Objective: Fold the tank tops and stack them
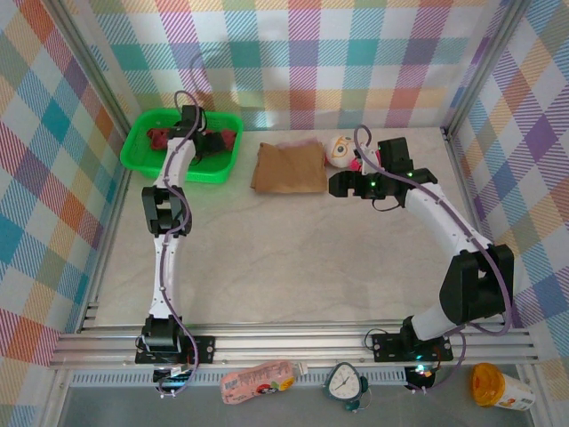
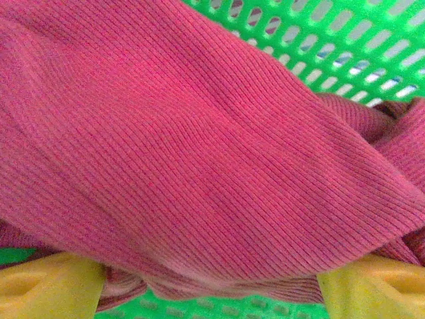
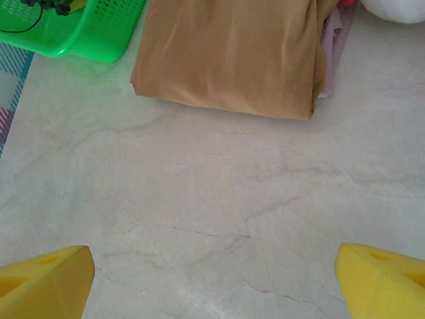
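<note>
On the table (image 1: 293, 258): your tan tank top (image 3: 226, 53) lies folded flat, and an edge of the mauve-pink tank top (image 3: 330, 36) shows beneath it, so two look stacked.
Inside the green basket (image 1: 142, 151): the maroon tank top (image 2: 186, 133) lies bunched and unfolded.
Your left gripper (image 2: 212, 282): down in the basket, fingers spread wide, maroon cloth between them, apparently unpinched.
Your right gripper (image 3: 212, 279): spread wide over bare table near the stack, holding nothing.
Left for you: likely one garment to lift out, fold and stack.

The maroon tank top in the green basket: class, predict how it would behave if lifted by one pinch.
Probably floppy: the maroon tank top lies bunched and folded over itself in the green basket, so it would likely sag and drape. Its ribbed knit looks grippy rather than slippery. Probably light, being thin cloth.
</note>
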`<state>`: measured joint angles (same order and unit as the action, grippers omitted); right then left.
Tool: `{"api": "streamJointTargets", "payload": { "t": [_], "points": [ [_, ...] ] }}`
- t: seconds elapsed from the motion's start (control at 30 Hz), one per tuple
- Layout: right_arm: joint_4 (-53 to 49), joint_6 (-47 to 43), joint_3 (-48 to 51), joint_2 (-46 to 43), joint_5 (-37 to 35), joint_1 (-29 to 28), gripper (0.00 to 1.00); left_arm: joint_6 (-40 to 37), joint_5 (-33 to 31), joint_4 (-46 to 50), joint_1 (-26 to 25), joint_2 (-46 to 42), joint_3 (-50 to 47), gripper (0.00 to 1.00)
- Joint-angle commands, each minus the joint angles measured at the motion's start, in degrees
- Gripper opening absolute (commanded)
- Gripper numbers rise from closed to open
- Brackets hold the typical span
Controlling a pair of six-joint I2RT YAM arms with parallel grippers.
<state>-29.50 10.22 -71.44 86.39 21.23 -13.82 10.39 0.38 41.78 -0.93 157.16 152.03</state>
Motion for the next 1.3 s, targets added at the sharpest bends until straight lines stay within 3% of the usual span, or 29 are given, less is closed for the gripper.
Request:
{"api": "streamJointTargets", "payload": {
  "t": [0.0,0.07,0.3,0.33,0.8,1.1,1.27],
  "points": [
    [-0.99,0.87,0.42,-1.01,-0.05,0.34,0.93,2.61,-1.72,-3.25,-1.16,3.76,3.11,0.80],
    [-1.20,0.77,0.42,-1.04,-0.38,0.38,0.93,3.02,-1.03,-1.65,-1.59,5.31,4.85,0.75],
    [-0.12,2.17,0.08,-1.38,0.30,0.51,0.93,1.04,0.64,2.23,-1.56,5.19,4.88,0.06],
    [-0.08,2.30,-0.01,-1.23,0.43,0.47,0.93,0.79,0.84,2.72,-1.53,4.41,4.92,0.00],
    [6.51,6.28,2.15,-3.23,3.08,0.97,0.94,0.28,-0.32,4.80,-1.80,-20.88,-2.15,0.00],
    [12.25,9.19,4.41,-4.69,7.10,1.79,0.95,0.57,2.01,12.97,-4.58,-37.36,-4.24,0.00],
    [13.15,8.71,5.38,-6.32,8.99,1.79,0.95,5.33,5.99,18.77,-7.48,-45.53,-4.32,0.00]
  ]
}}
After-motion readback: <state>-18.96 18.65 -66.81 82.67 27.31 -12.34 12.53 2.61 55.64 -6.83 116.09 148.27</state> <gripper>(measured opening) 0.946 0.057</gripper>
